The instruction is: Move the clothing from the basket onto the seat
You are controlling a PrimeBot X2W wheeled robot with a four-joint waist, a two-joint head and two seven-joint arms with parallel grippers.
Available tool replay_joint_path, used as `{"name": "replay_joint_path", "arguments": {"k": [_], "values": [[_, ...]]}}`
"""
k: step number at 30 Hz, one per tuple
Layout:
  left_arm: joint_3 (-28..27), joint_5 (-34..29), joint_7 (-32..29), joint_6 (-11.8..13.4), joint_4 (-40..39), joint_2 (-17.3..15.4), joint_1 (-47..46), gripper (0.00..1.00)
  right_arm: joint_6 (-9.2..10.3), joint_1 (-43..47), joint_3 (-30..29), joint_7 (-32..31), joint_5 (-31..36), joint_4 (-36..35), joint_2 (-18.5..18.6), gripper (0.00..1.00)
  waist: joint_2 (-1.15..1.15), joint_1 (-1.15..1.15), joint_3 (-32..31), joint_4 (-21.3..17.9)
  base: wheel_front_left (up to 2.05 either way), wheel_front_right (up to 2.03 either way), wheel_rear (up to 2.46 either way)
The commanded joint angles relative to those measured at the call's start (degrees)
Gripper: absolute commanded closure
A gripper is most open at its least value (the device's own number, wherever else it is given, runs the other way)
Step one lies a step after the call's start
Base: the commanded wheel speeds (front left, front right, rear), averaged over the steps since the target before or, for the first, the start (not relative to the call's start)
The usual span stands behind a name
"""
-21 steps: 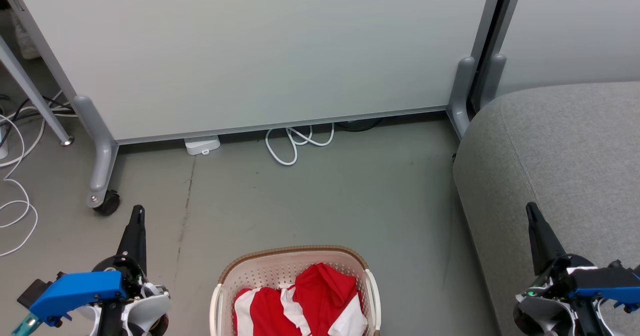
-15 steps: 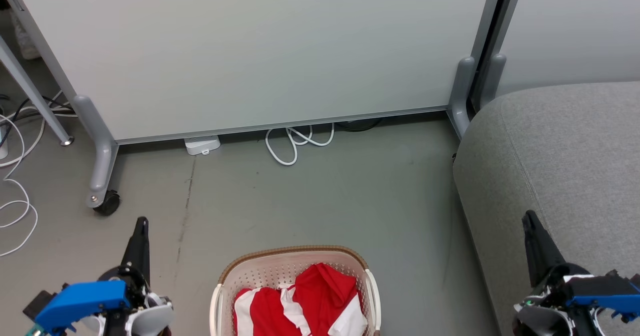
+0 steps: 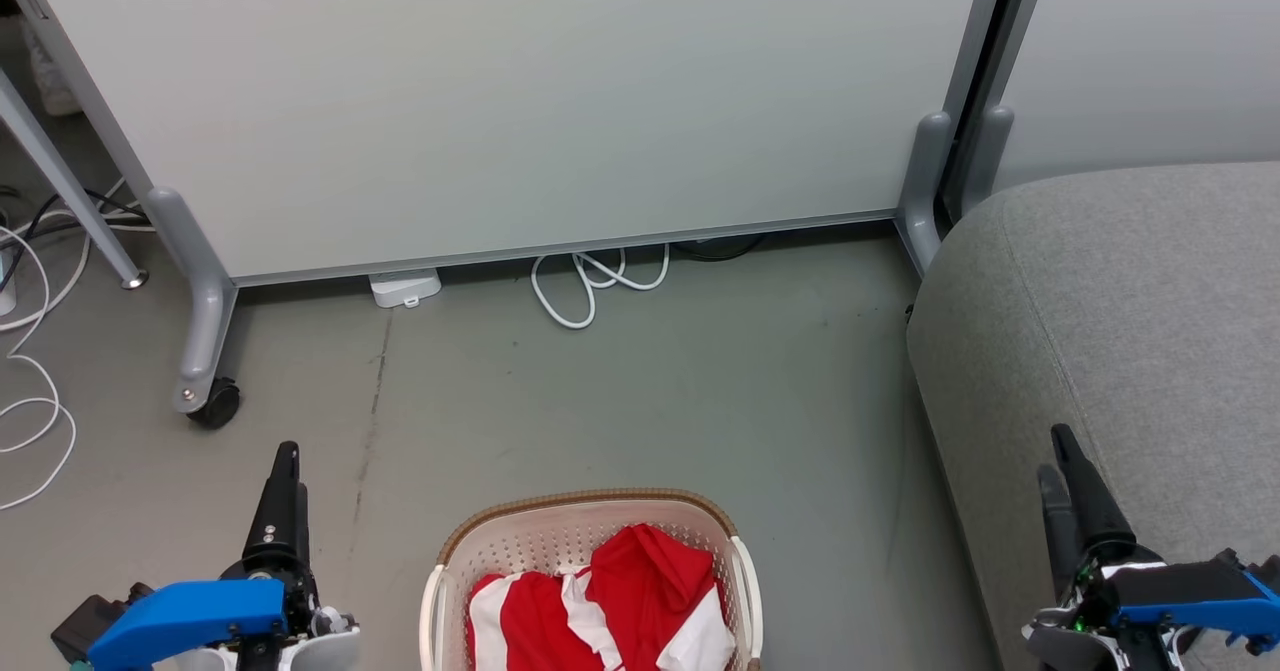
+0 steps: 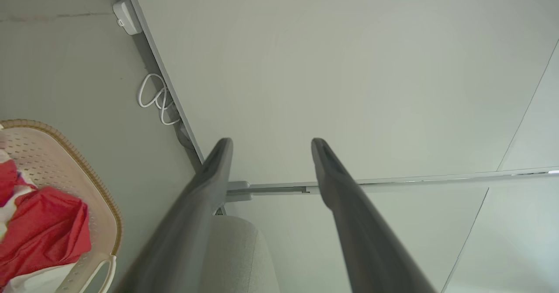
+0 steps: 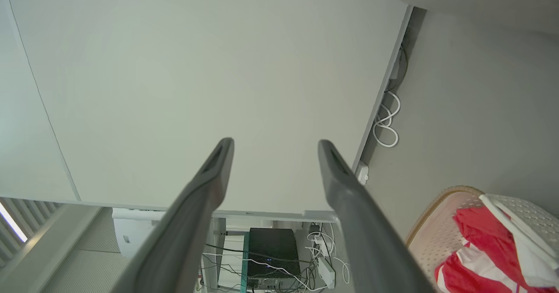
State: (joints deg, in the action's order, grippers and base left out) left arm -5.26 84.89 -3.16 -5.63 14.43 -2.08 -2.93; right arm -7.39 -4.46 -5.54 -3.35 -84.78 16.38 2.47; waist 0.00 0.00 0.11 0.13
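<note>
Flanking a cream-white perforated plastic laundry basket (image 3: 590,500) with a brown woven-look rim, the robot's left gripper (image 4: 271,143) and right gripper (image 5: 274,143) hang low, each pair of long dark fingers parted by a clear gap and gripping nothing. Soft red fabric garments (image 3: 640,576) with white panels lie heaped inside the basket. A strip of bare grey floor (image 3: 650,401) separates it from the large grey upholstered seat (image 3: 1130,301), over whose near edge the right gripper sits. Beyond, open floor runs to a looped white cable (image 3: 590,286) at the foot of a pale wheeled partition panel (image 3: 500,101).
</note>
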Motion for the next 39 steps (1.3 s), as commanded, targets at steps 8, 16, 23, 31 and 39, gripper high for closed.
{"name": "replay_joint_path", "arguments": {"k": [8, 16, 23, 31, 39], "values": [[1.92, -11.07, 2.23, 0.32, -3.28, -0.51, -2.29, 0.00, -0.04, -1.21, 1.39, 2.21, 9.48, -2.40, 0.99, 0.00, 0.00, 0.00, 0.10, 0.11, 0.00, 0.00, 0.00], [4.75, -23.08, 4.13, 2.24, -3.95, -0.57, -2.35, 0.00, -0.05, -1.11, 2.54, 4.14, 20.20, -3.84, 1.30, 0.00, 0.00, 0.00, 0.11, 0.18, 0.00, 0.00, 0.00], [6.44, -31.23, 5.64, 3.83, -3.88, -0.85, -2.36, 0.00, -0.06, -0.63, 3.37, 5.68, 28.25, -4.10, 1.40, 0.00, 0.00, 0.00, 0.02, 0.28, 0.00, 0.00, 0.00], [9.02, -38.44, 7.24, 5.17, -3.30, -1.55, -2.41, 0.00, -0.07, -0.20, 4.46, 7.29, 36.39, -3.24, 1.57, 0.00, 0.00, 0.00, -0.18, 0.55, 0.00, 0.00, 0.00], [11.18, -44.45, 8.73, 6.39, -2.61, -2.12, -2.58, 0.00, -0.08, 0.01, 5.25, 8.81, 43.11, -2.46, 1.36, 0.00, 0.00, 0.00, -0.41, 0.90, 0.00, 0.00, 0.00]]}}
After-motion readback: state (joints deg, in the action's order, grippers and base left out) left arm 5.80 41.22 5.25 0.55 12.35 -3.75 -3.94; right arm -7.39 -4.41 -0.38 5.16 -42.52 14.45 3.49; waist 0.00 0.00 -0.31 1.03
